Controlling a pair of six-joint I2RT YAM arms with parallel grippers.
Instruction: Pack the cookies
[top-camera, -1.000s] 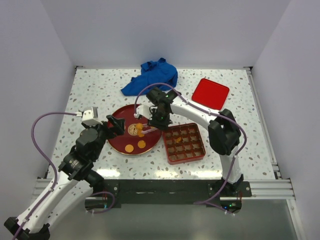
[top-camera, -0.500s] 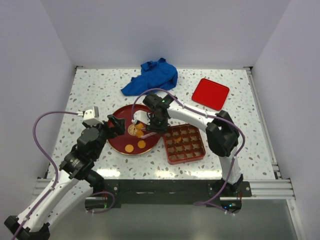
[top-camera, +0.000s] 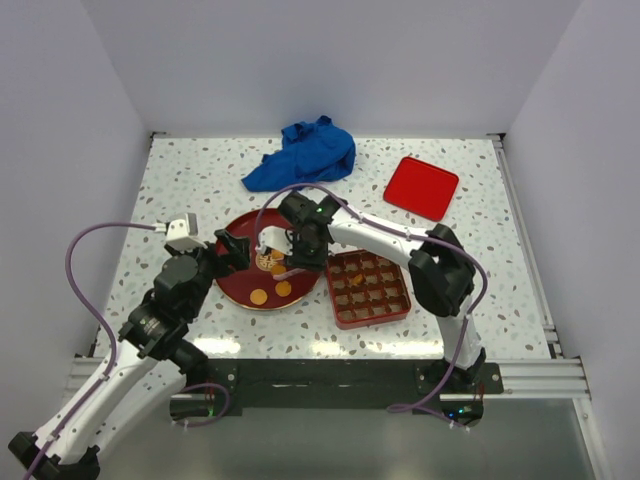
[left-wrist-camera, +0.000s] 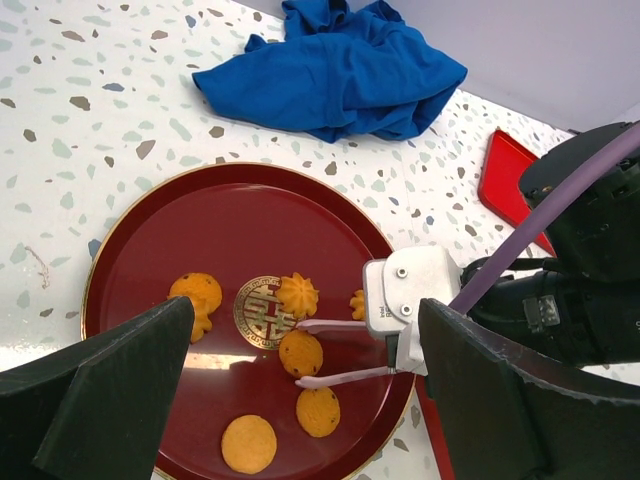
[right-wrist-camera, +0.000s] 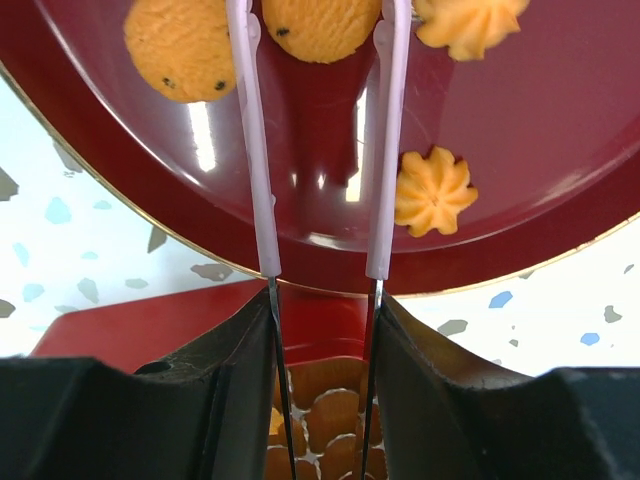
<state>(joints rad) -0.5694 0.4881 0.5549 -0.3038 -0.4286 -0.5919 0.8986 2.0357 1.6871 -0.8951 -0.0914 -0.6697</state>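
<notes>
Several orange cookies lie on the dark red plate (left-wrist-camera: 200, 220) (top-camera: 238, 285). My right gripper (left-wrist-camera: 298, 352) (right-wrist-camera: 318, 40) (top-camera: 278, 262) reaches over the plate from the right, its long pink fingers (right-wrist-camera: 250, 150) standing open on either side of a round cookie (left-wrist-camera: 300, 352) (right-wrist-camera: 320, 25). A star-shaped cookie (left-wrist-camera: 297, 294) lies just beyond it and another round cookie (left-wrist-camera: 318, 411) just before it. My left gripper (left-wrist-camera: 305, 303) (top-camera: 232, 250) hovers wide open over the plate's left side, holding nothing. The red compartment box (top-camera: 368, 287) right of the plate holds one cookie.
A crumpled blue cloth (top-camera: 305, 152) (left-wrist-camera: 330, 75) lies behind the plate. The red lid (top-camera: 421, 186) rests at the back right. White walls close in the speckled table (top-camera: 180, 190) on three sides.
My right gripper has slid left across the plate, bringing its fingers around the round cookie. The left arm has stayed put.
</notes>
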